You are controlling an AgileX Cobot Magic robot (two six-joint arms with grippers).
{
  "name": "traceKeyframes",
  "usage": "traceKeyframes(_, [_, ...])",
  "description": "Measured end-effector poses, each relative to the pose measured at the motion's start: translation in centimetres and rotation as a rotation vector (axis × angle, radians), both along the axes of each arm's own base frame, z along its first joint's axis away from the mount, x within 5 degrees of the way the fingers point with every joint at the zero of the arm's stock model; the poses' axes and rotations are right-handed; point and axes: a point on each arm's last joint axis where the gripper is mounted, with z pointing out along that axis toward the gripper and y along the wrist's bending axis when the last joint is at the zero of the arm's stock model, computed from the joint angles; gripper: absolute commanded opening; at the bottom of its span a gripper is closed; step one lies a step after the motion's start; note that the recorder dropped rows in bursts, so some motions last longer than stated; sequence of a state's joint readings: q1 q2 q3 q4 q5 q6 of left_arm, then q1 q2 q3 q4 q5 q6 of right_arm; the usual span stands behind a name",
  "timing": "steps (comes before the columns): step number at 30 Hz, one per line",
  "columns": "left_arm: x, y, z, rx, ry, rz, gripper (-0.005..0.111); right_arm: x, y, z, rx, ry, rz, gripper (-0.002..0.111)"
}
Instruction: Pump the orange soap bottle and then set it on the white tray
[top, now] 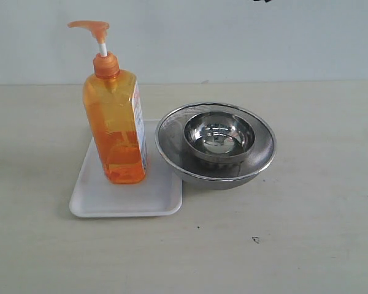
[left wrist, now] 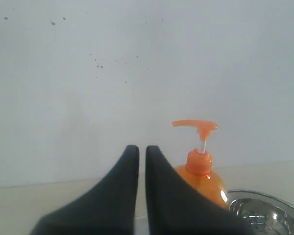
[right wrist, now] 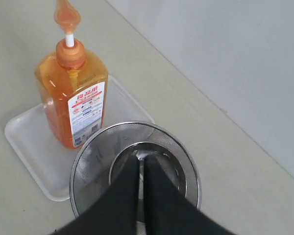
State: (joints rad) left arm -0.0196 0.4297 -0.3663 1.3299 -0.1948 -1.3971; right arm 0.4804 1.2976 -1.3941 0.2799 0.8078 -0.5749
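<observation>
While the bottle [top: 115, 128] stands upright on the tray [top: 122, 199], my left claw [left wrist: 142, 148] and right claw [right wrist: 141, 159] are clenched empty.

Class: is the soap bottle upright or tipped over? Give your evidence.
Upright. The bottle stands on its base on the tray, with its pump at the top.

Orange soap bottle [top: 113, 122]: translucent glossy plastic. White tray [top: 104, 199]: smooth, semi-matt plastic. Inner bowl [top: 219, 139]: mirror-polished metal. Outer bowl [top: 172, 150]: fine metal mesh. Tabletop [top: 294, 245]: matt.
</observation>
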Motion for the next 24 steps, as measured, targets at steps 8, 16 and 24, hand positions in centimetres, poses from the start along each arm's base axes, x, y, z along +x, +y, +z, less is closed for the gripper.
traceKeyframes(8, [-0.18, 0.00, 0.07, 0.000, -0.009, 0.000, 0.005, 0.00, 0.00, 0.00, 0.000, 0.001, 0.000, 0.000])
traceKeyframes(16, [-0.18, 0.00, 0.07, 0.000, -0.009, 0.000, 0.005, 0.00, 0.00, 0.00, 0.000, 0.001, 0.000, 0.000])
traceKeyframes(24, [-0.18, 0.00, 0.07, 0.000, -0.009, 0.000, 0.005, 0.00, 0.00, 0.00, 0.000, 0.001, 0.000, 0.000])
